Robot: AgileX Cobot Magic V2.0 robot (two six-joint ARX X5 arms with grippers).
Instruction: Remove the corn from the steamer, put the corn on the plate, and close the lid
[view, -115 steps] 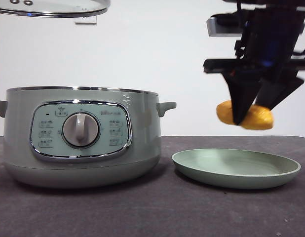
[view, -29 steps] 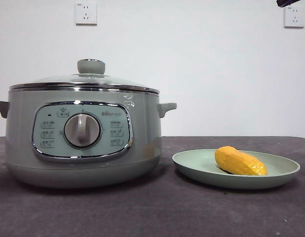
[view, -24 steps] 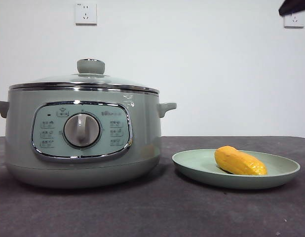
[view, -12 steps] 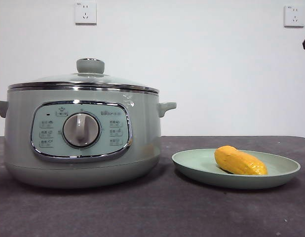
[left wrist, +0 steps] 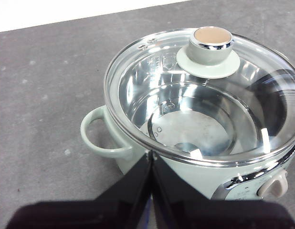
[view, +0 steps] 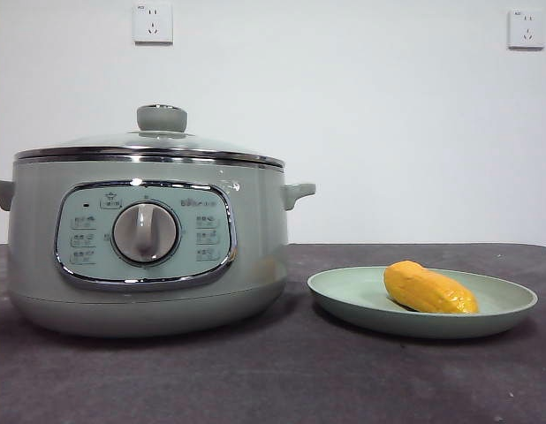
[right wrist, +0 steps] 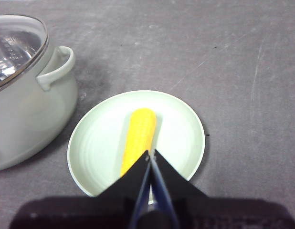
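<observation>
The grey-green steamer [view: 145, 247] stands on the left of the table with the glass lid [view: 149, 141] seated on its steel rim. The corn [view: 428, 289] lies on the pale green plate [view: 344, 296] to its right. In the left wrist view, my left gripper [left wrist: 151, 155] is shut and empty, held high beside the steamer [left wrist: 138, 162], with the lid [left wrist: 209, 47] and its knob below. In the right wrist view, my right gripper [right wrist: 149, 155] is shut and empty, high above the plate [right wrist: 185, 124] and the corn [right wrist: 138, 136]. Neither arm shows in the front view.
The dark table top [view: 282, 380] stretches in front of the steamer and plate. Two wall sockets [view: 153, 22] sit on the white wall behind. A steamer side handle [right wrist: 59, 67] points toward the plate.
The lid came down onto the steamer and the corn was set on the plate and let go. The black arm tip at the top right has left the front view.
</observation>
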